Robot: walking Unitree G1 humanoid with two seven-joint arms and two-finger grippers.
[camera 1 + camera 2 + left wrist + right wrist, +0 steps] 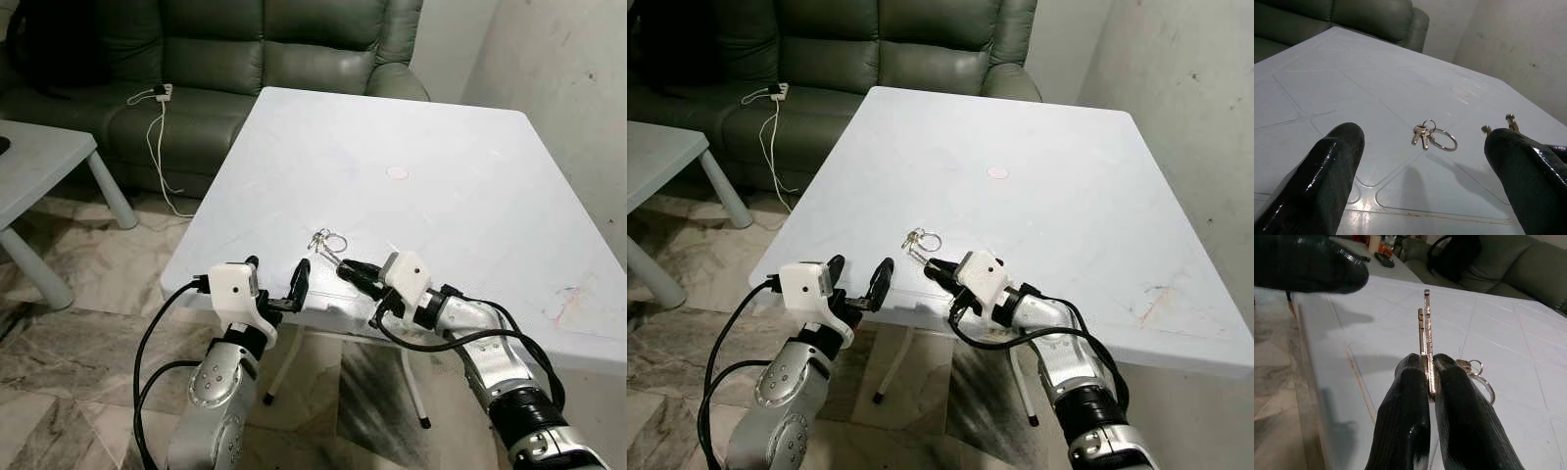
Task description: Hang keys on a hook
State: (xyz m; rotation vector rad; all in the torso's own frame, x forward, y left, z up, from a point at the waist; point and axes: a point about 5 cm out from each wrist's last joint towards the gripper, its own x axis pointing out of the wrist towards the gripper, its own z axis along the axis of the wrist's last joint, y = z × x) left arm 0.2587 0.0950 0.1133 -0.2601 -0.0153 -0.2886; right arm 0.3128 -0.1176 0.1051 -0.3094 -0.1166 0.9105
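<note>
Right gripper (345, 270) pinches hook — keys on table (470, 196).

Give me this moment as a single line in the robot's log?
right gripper: shut on hook | keys: on white table, near front edge | left gripper: open, at table edge | hook: in right gripper

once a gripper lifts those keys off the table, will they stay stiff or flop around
Probably flop: the keys hang loosely on a thin ring, so they may swing and jingle. They look small and light. The right gripper pinches the metal hook between smooth black fingers, so it could pivot or slip.
</note>
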